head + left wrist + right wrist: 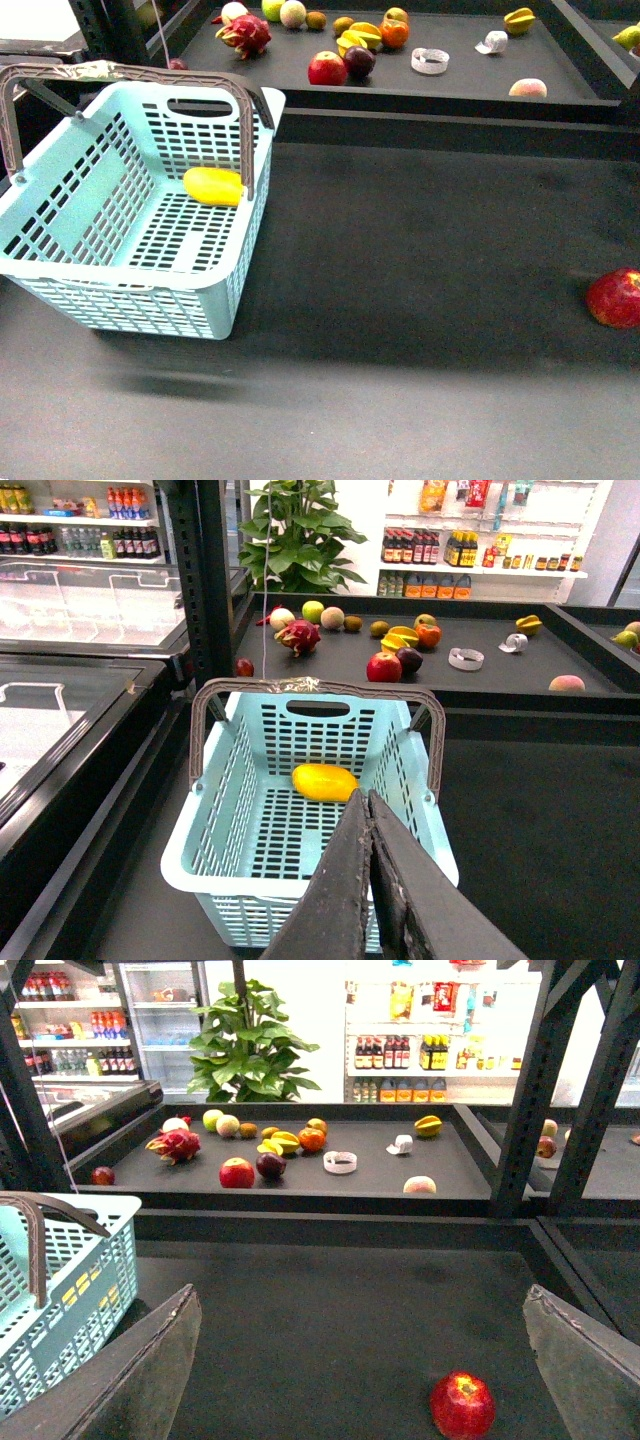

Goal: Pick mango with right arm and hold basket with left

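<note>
Up close in the left wrist view, the left gripper [368, 810] has its two dark fingers pressed flat together with nothing between them, hanging over the near rim of the big light blue slotted plastic basket [230, 825]. Its grey-brown handles [318, 689] are swung upright. Lying on the basket floor toward the far wall is the smooth oval yellow-orange mango [324, 782] (easy to spot from the front too [214, 186]). Over on the other side, the right gripper [365, 1360] is spread wide, empty, fingers well apart above the dark table [330, 1310], with a round red apple [463, 1405] sitting near it on the table. Further back, a dark shelf [370, 1175] carries assorted fruit.
</note>
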Controlling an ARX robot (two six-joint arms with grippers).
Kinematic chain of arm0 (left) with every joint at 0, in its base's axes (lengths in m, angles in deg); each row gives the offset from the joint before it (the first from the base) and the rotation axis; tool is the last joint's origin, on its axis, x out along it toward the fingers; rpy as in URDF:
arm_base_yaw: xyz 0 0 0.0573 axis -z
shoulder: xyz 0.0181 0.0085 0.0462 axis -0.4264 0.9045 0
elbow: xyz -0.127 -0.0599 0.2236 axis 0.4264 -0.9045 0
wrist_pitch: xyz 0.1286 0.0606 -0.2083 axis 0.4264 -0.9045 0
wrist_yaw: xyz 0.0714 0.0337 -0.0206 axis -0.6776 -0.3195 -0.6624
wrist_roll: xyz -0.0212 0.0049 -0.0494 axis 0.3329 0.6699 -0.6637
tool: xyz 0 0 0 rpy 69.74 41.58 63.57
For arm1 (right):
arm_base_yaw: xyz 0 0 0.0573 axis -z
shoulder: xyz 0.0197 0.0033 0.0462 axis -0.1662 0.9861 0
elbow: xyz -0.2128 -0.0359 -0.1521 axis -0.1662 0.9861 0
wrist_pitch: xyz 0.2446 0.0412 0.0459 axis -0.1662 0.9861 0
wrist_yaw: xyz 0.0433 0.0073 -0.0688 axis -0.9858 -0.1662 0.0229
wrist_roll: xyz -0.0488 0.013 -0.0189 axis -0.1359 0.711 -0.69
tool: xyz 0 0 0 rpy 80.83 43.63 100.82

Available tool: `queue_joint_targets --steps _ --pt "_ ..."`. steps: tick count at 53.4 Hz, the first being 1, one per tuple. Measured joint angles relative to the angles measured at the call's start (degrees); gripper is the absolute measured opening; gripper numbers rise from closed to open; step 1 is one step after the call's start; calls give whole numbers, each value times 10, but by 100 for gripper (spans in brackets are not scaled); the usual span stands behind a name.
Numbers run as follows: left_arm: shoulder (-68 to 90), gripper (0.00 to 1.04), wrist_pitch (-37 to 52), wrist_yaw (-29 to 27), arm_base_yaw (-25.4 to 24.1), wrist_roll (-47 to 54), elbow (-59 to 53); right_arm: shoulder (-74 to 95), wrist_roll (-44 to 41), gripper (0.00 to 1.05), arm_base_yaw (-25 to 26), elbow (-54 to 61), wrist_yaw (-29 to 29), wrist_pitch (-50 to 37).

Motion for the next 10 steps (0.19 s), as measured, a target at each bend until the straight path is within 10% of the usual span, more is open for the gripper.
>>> queue_joint_targets --steps 10 --pt "0 8 0 0 0 0 0 0 0 96 0 0 0 0"
